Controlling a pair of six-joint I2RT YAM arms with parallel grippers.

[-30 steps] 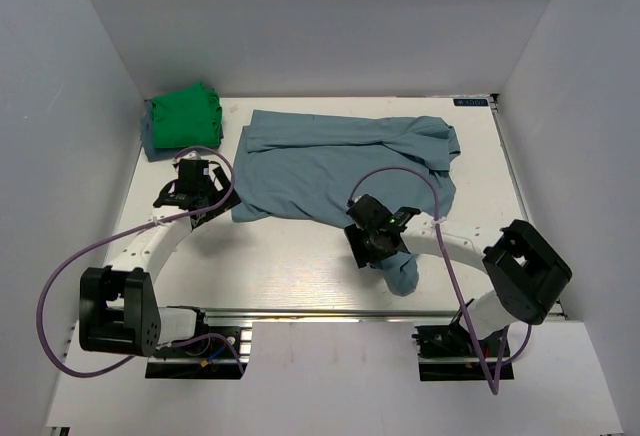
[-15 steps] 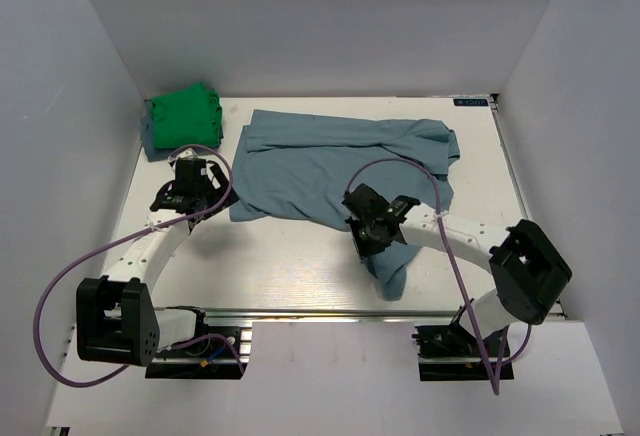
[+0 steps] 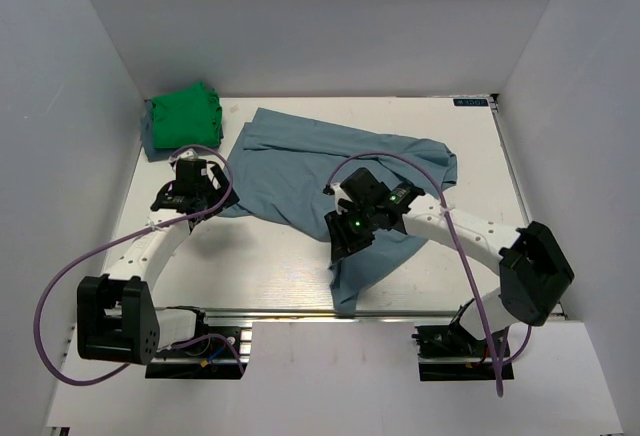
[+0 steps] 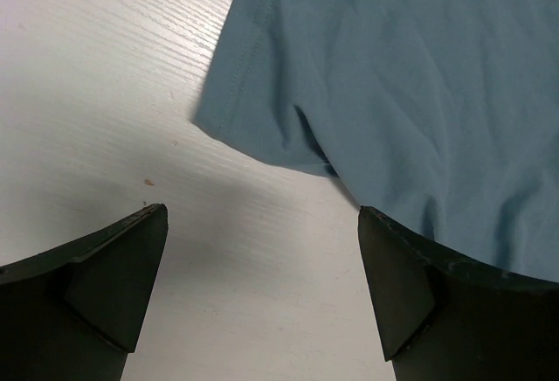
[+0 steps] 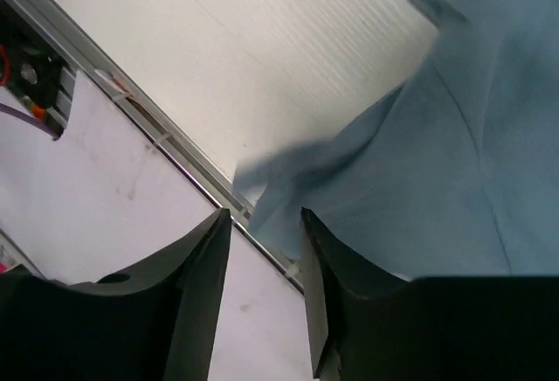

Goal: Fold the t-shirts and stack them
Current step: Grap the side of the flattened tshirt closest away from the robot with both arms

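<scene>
Blue-grey shirt rumpled, unfolded; green shirt bundled off its far-left corner. Left gripper gapes over its left hem, I judge to pinch there. Right gripper over its near flap; grip I cannot tell.

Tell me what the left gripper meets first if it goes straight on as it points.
Likely the bare table, just short of a corner of the blue-grey t-shirt; the left gripper stands open over it, depth unclear.

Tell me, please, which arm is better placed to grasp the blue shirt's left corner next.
Left, probably: the open left gripper hangs beside a corner of the blue shirt; the right gripper is over its near edge.
</scene>
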